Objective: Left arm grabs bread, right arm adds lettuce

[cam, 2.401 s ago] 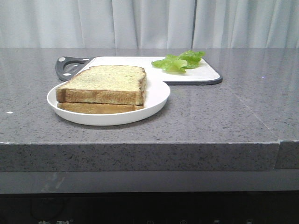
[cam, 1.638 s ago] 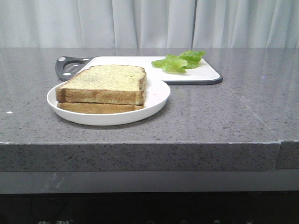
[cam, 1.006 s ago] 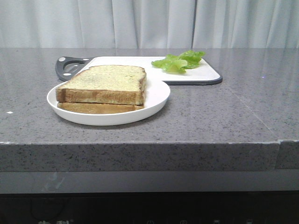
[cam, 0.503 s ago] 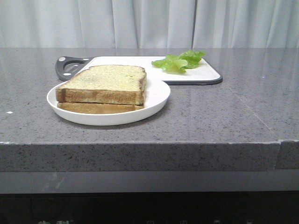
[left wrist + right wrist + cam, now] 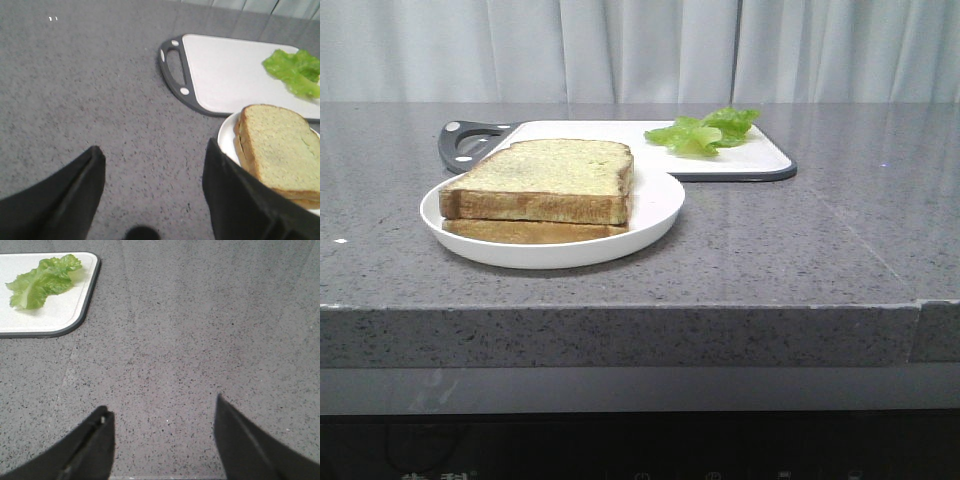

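Observation:
The bread is a thick toasted slice lying on top of a thinner slice on a white plate. The left wrist view shows the same bread on the plate. My left gripper hangs open over bare counter beside the plate, nothing between its fingers. A green ruffled lettuce leaf rests on the white cutting board. My right gripper is open above bare counter, apart from the lettuce. Neither arm shows in the front view.
The cutting board has a dark grey rim and handle and lies behind the plate. The grey speckled counter ends in a front edge near the camera. Pale curtains hang behind.

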Robot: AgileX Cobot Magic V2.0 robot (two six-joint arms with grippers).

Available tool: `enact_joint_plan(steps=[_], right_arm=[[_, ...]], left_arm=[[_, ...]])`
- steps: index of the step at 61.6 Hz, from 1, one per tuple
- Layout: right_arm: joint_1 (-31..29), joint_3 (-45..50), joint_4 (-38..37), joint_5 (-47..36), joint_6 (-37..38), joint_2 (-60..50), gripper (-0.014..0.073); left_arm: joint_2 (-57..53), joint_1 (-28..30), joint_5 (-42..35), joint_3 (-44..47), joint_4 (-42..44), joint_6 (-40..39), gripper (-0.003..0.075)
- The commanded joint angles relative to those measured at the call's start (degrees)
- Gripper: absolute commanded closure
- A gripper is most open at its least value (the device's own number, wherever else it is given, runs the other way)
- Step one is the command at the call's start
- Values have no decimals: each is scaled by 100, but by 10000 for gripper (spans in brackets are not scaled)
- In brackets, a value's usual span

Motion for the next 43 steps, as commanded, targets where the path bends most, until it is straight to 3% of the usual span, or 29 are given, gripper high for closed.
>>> enact_joint_plan(steps=[1, 15, 43], right_arm=[[-33, -207, -43, -285, -44, 66, 82], [-33, -195, -43, -249, -44, 66, 82], [-33, 28, -30, -330, -44, 66, 82]], left_arm=[[347, -48, -65, -374, -319, 143, 264], [1385, -277, 621, -943, -1203, 1072, 265], [3517, -1414, 1387, -2373, -1672, 1074, 291]])
